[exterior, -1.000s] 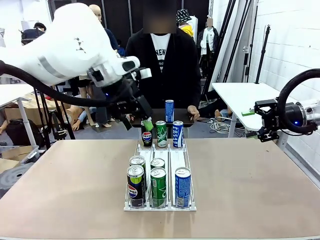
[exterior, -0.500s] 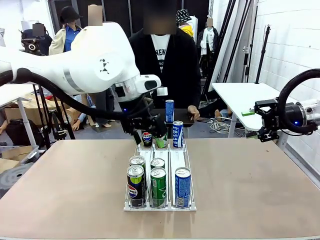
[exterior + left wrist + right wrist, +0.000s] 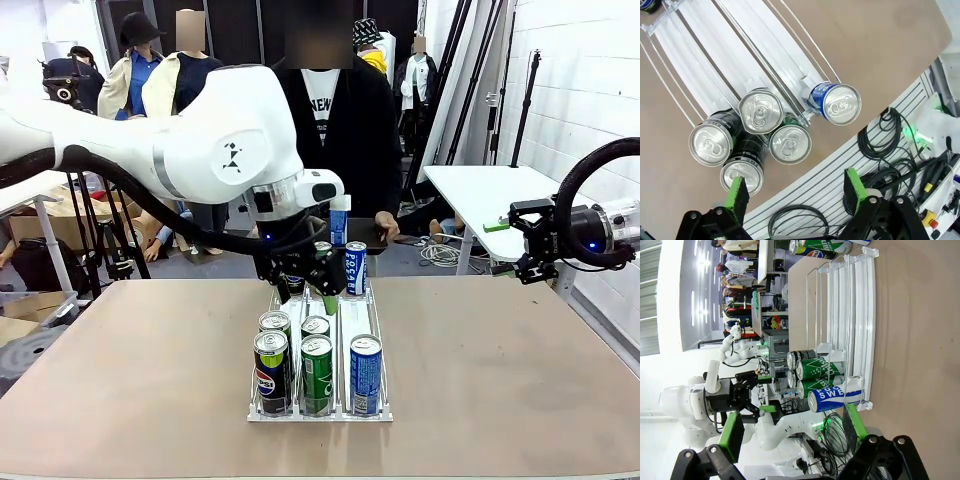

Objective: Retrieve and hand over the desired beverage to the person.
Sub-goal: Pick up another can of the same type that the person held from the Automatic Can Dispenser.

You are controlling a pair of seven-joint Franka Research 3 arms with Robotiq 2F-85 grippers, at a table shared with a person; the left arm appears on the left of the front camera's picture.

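A clear three-lane rack (image 3: 355, 312) holds several cans. Black, green and blue cans stand at its near end (image 3: 317, 373). More stand at the far end, among them a blue one (image 3: 355, 268). My left gripper (image 3: 308, 286) hangs open in the air above the rack, holding nothing. In the left wrist view its green pads (image 3: 737, 192) frame the near black (image 3: 710, 145), green (image 3: 790, 145) and blue (image 3: 840, 103) cans from above. My right gripper (image 3: 515, 248) stays open off the table's right edge. The person (image 3: 322, 120) stands at the far side, one hand (image 3: 386, 222) resting on a dark tray. Nothing marks which beverage is desired.
Another blue can (image 3: 339, 221) stands upright beyond the rack by the person's hand. A white side table (image 3: 480, 190) is at the back right. In the right wrist view the rack (image 3: 855, 315) lies sideways with brown tabletop (image 3: 920, 340) beside it.
My left arm swung right and lower, from left of the far cans to above the rack's middle. The right arm stayed still.
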